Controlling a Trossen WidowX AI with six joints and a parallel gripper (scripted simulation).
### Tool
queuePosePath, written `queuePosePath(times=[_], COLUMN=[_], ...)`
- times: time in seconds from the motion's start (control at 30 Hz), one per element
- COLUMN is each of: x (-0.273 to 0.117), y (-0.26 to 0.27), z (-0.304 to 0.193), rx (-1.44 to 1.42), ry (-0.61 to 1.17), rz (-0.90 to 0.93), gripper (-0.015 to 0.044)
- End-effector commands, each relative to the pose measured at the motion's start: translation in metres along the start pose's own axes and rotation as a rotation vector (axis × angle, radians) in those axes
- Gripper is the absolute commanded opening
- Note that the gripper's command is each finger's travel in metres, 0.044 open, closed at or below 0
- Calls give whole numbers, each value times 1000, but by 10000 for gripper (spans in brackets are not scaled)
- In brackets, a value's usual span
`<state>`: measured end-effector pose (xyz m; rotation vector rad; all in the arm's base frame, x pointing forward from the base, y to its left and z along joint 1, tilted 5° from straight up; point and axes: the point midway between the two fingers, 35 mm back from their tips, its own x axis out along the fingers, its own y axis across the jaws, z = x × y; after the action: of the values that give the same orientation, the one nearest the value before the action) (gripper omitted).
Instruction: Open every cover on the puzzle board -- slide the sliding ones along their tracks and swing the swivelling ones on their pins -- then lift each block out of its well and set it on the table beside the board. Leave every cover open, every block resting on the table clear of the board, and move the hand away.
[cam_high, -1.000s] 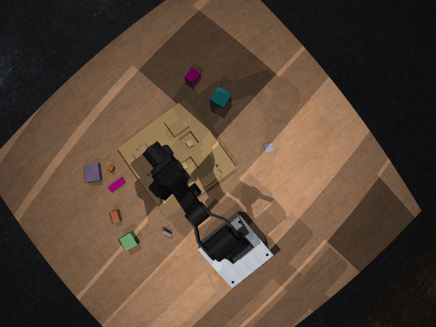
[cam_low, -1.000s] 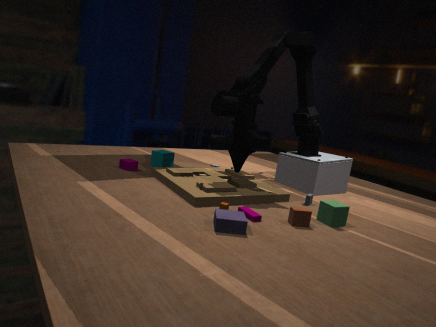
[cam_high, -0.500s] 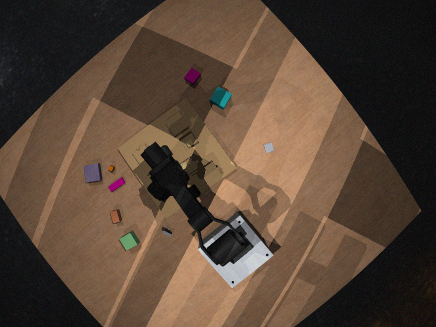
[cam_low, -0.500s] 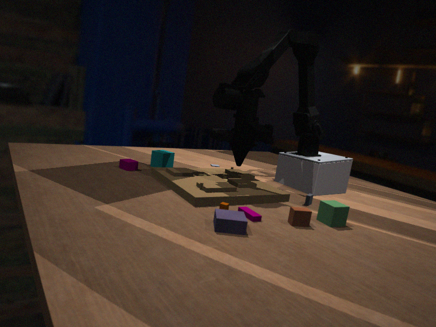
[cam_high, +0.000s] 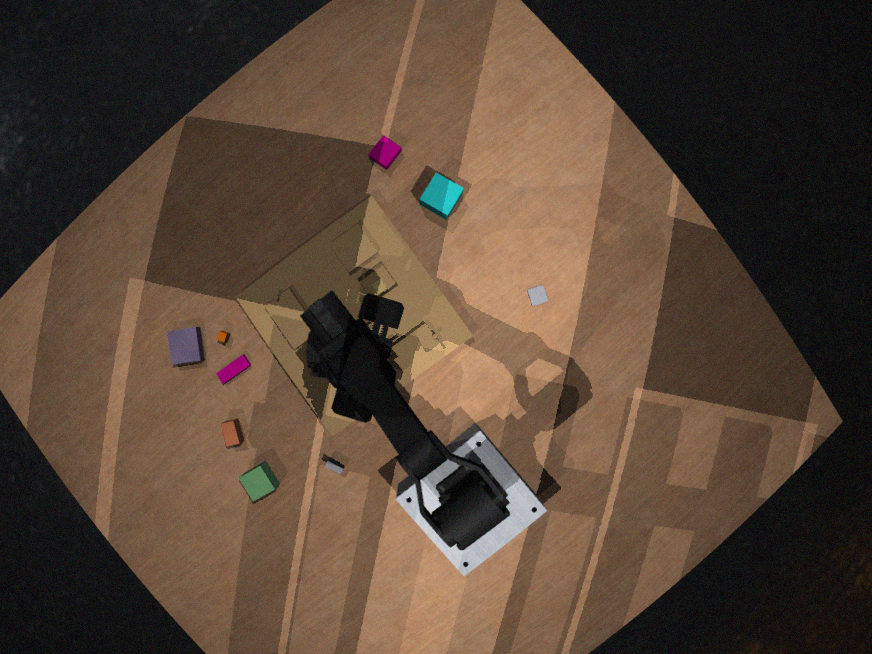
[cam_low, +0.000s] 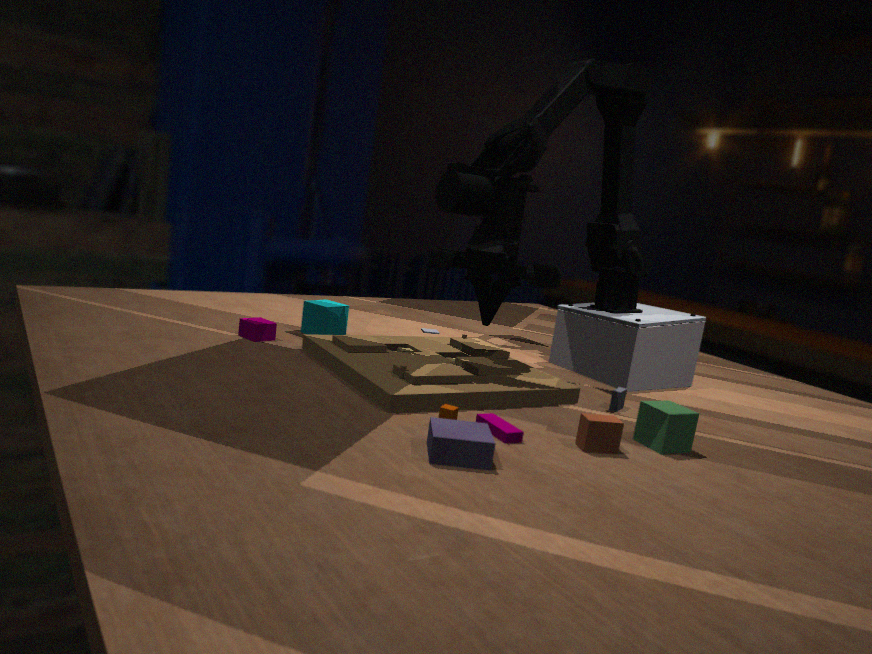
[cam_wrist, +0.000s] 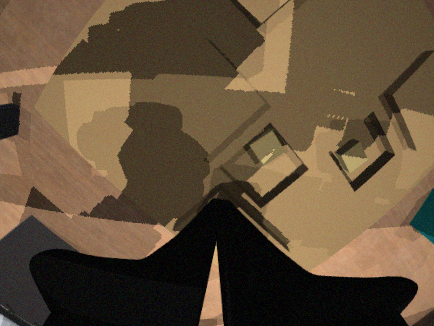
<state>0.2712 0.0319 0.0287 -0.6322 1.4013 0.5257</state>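
Note:
The tan puzzle board (cam_high: 415, 271) (cam_low: 408, 402) (cam_wrist: 325, 225) lies flat with several raised, board-coloured cover plates. One cover (cam_high: 355, 246) (cam_low: 359, 344) is near the back corner; another cover (cam_low: 436, 374) is near the board's front in the exterior view. Two square wells show uncovered in the wrist view. One pale yellow-green piece (cam_wrist: 267, 142) seems to sit in the nearer well, and another pale piece (cam_wrist: 354, 162) in the right well; shadows make both uncertain. My gripper (cam_low: 486, 323) (cam_wrist: 218, 207) is shut and empty, above the board. The arm hides part of the board in the top view.
Loose on the table around the board are a cyan block (cam_high: 441, 195) (cam_low: 324, 318), a magenta block (cam_high: 384, 152) (cam_low: 257, 329), a purple block (cam_high: 185, 346) (cam_low: 460, 443), a magenta bar (cam_high: 233, 369), a green block (cam_high: 258, 482) (cam_low: 665, 427) and several smaller pieces.

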Motion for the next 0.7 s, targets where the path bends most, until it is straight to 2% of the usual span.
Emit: queuePosePath(times=[0.0,0.2,0.67], x=[-3,-5,-5], y=[5,11,21], z=[-25,-45,-71], rx=[704,1308,2216], ry=[4,6,8], rz=[5,3,0], gripper=[0,0,0])
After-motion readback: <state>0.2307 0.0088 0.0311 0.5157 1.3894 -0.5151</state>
